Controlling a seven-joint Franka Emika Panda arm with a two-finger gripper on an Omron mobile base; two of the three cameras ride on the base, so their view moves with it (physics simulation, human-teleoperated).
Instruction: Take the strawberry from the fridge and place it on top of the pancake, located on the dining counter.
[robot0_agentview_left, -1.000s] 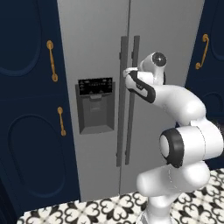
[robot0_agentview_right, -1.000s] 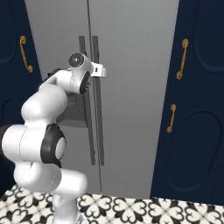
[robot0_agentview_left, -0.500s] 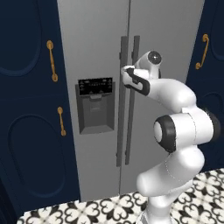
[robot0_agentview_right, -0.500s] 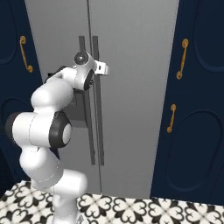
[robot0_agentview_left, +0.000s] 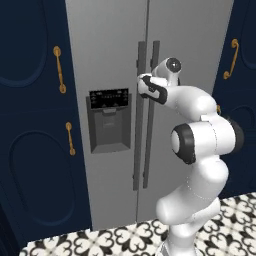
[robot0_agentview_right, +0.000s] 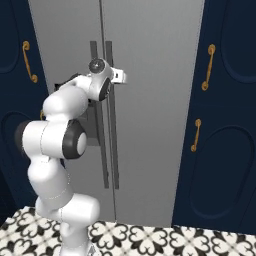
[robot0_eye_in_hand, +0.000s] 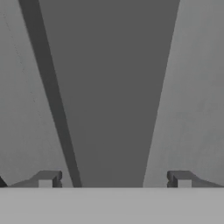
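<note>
The light-grey two-door fridge (robot0_agentview_left: 110, 50) (robot0_agentview_right: 150, 50) stands with both doors shut. My gripper (robot0_agentview_left: 140, 85) (robot0_agentview_right: 121, 77) is up at the top of the dark vertical bar handles (robot0_agentview_left: 141, 150) (robot0_agentview_right: 109, 150). In the hand view one handle bar (robot0_eye_in_hand: 109, 87) runs up between my fingertips (robot0_eye_in_hand: 46, 178), and my gripper (robot0_eye_in_hand: 114, 179) is open with a gap on each side of the bar. I cannot tell which door's handle it is. The strawberry, the pancake and the dining counter are out of view.
The black-panelled dispenser recess (robot0_agentview_left: 109, 120) sits in the left door. Navy cabinets with gold handles (robot0_agentview_left: 60, 70) (robot0_agentview_right: 207, 67) flank the fridge on both sides. Patterned black-and-white floor tiles (robot0_agentview_left: 100, 242) lie below.
The hand has pushed forward to the fridge handles, and the arm's elbow has folded up closer behind it. The fridge doors have not moved.
</note>
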